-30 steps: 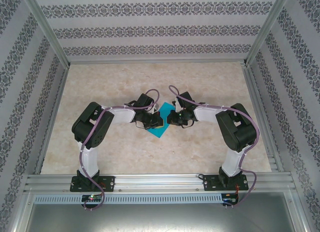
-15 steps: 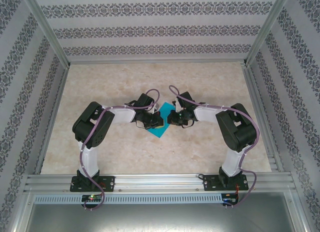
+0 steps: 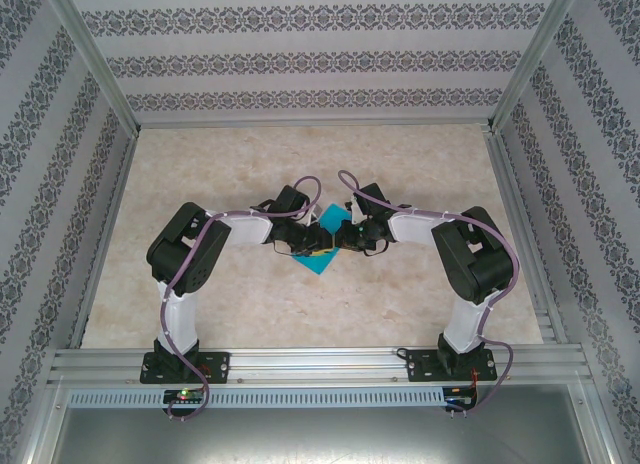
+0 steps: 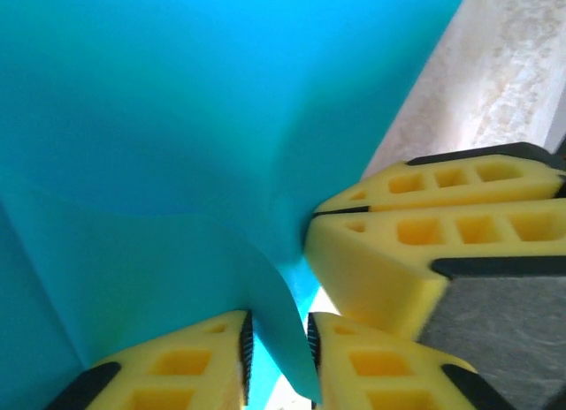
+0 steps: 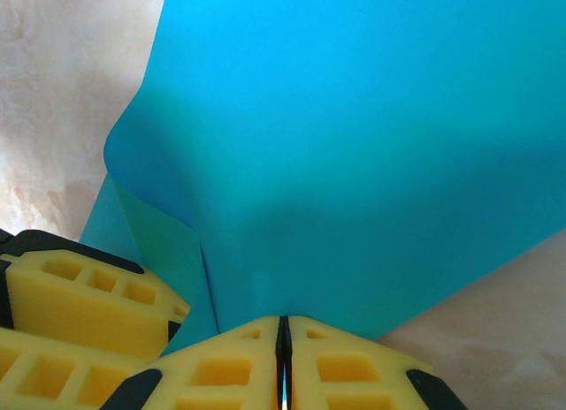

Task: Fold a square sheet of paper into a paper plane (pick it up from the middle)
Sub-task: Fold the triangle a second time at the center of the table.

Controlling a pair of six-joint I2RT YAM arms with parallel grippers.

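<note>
The cyan-blue square sheet of paper (image 3: 321, 263) is lying on the table beneath both grippers at the table's middle. My right gripper (image 5: 284, 322) is shut on the sheet (image 5: 354, 145), which fans out ahead of it with one side curled over. My left gripper (image 4: 279, 326) stands open, its jaws slightly apart, with a loose fold of the sheet (image 4: 177, 118) hanging in the gap. The right gripper's yellow fingers (image 4: 424, 216) clamp the paper just beyond it. From above, the left gripper (image 3: 308, 242) and right gripper (image 3: 342, 236) almost touch.
The pale marbled table (image 3: 400, 164) lies open all round the arms. Patterned walls and an aluminium frame (image 3: 310, 362) close it in. The left gripper's yellow fingers (image 5: 80, 304) sit close at the lower left in the right wrist view.
My left gripper's jaws have parted and let go of the sheet. My right gripper stays clamped on it, and both arms have barely moved.
</note>
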